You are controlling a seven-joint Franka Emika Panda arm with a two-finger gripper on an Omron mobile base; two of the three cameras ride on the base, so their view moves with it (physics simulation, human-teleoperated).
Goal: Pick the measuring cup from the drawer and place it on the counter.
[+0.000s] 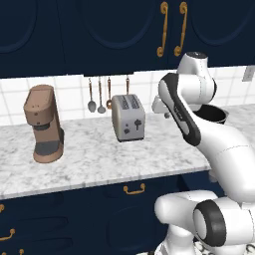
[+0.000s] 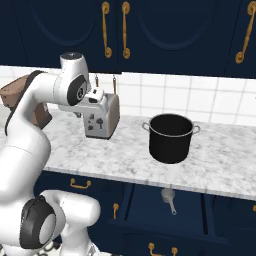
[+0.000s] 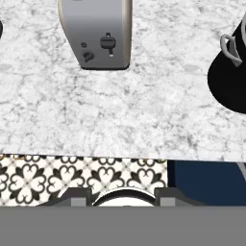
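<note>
Left base view: the white arm rises at the right over the counter (image 1: 99,154).

Right base view: the measuring cup (image 2: 169,198) lies in the open drawer (image 2: 165,210), lower centre, well below the raised hand.

Hand view: the pincer's opening cannot be told.

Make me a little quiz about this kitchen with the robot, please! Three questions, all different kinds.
1. True or false: the measuring cup already sits on the counter.
2. Which thing stands on the counter between the coffee machine and the black pot? A) a kettle B) a toaster C) a bowl
3. Fill in: the cabinet handles are coloured ____.

Key
1. False. It lies in the open drawer below the counter, under the pot.
2. B, the toaster.
3. Gold, as on the handle under the counter.
</note>
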